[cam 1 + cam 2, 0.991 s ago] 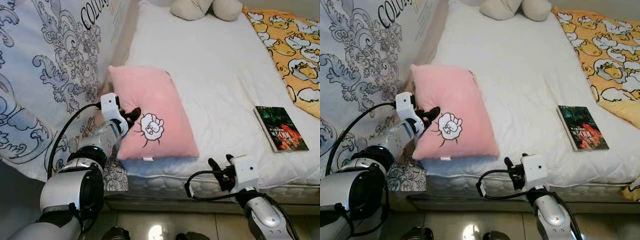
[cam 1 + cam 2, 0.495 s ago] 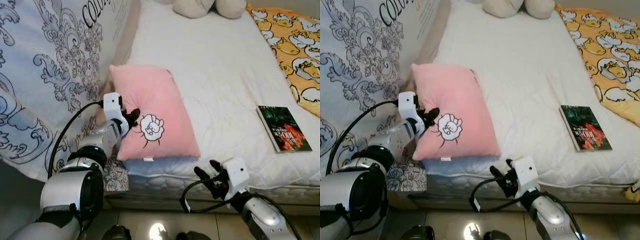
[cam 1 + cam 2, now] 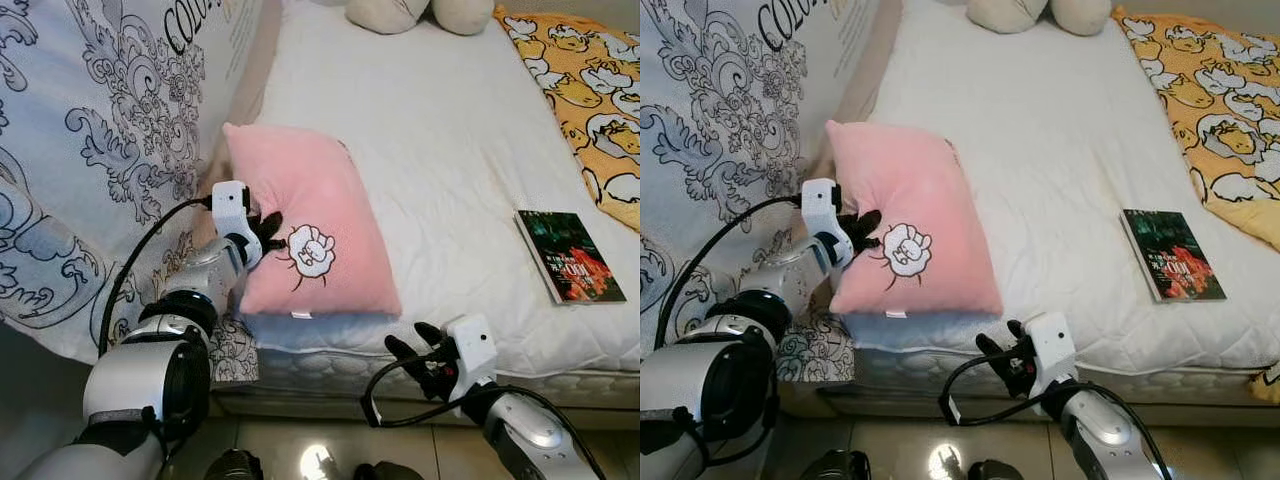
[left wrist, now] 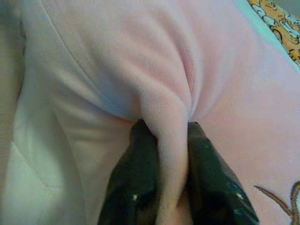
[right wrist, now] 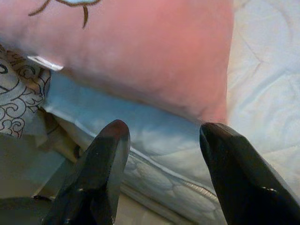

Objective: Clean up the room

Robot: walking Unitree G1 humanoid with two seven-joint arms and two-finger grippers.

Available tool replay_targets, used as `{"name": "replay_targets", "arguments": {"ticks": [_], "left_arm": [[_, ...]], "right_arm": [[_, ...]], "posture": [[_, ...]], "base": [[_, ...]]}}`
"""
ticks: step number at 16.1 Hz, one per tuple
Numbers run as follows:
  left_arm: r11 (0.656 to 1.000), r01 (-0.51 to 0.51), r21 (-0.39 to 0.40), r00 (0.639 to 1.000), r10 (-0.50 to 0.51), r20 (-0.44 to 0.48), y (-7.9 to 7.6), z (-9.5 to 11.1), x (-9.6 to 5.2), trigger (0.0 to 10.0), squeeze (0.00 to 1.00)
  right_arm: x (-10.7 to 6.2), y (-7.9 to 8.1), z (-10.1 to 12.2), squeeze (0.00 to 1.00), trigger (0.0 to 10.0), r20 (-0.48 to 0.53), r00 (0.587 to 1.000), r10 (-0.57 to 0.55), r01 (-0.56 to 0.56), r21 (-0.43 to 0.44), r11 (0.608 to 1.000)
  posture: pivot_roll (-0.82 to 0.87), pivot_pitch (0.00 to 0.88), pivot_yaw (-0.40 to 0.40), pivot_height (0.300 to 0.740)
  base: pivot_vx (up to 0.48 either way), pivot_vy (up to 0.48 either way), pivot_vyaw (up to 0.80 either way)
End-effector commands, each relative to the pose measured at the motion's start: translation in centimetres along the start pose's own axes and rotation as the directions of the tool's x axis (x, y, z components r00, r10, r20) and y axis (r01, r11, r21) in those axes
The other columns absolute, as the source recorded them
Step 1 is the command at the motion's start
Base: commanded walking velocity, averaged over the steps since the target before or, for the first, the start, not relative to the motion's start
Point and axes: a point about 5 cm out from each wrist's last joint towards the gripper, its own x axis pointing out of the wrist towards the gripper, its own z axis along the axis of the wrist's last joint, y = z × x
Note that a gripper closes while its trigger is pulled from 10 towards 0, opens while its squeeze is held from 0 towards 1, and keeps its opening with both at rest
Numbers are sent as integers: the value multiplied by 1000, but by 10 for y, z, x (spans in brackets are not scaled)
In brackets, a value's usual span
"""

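A: Pillow first, I think. The soft pink pillow with the white embroidered figure (image 3: 305, 235) lies near the front left corner of the white quilted mattress (image 3: 440, 150), and the left gripper (image 4: 171, 176) pinches a fold of its fabric at the left edge, fingers closed tight on it.

B: Is this hold good enough to move it?

A: Probably only for dragging. It has a thin fold, not the body, so I would pull slowly and low over the mattress toward the head of the bed. A fast lift could let the fabric slip out.

B: And the right gripper (image 5: 161, 154)?

A: It hovers just in front of the mattress edge, below the pillow's near corner, with fingers wide apart and holding nothing. It could take that corner, so the pillow is carried by two points.

B: Anything to avoid?

A: The dark green paperback book (image 3: 568, 256) lies well apart on the right side, so there is no danger of hitting it.
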Motion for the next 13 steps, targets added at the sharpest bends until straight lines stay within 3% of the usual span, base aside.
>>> {"name": "replay_targets", "arguments": {"ticks": [1,5,6,8,10,13], "left_arm": [[998,18,56,1000,-19,22,-6,14,4,0,0],[958,-34,286,970,-37,242,-8,92,-1,0,0],[929,-63,365,963,-39,267,-8,105,-4,0,0],[886,-100,454,960,-34,279,-7,117,-7,0,0],[800,-182,572,963,27,268,1,117,-9,0,0],[803,-230,550,964,108,244,11,100,-9,0,0]], "right_arm": [[-2,0,5,0,10000,16,1000,12,-12,-6,1000],[-1,2,3,0,10000,9,1000,17,-17,-7,1000],[-1,2,2,0,10000,6,1000,17,-17,-8,1000],[1,2,2,0,10000,7,1000,15,-15,-8,1000],[3,3,0,0,10000,3,1000,15,-15,-10,1000],[2,0,-6,0,10000,-18,1000,12,-12,-13,1000]], "posture": [[-229,117,-30,740],[-230,97,-27,740],[-228,92,-24,740],[-224,84,-18,740],[-220,80,-12,740],[-219,78,-14,740]], "base": [[0,0,0],[0,0,0],[0,0,0],[0,0,0],[0,0,0],[0,0,0]]}}
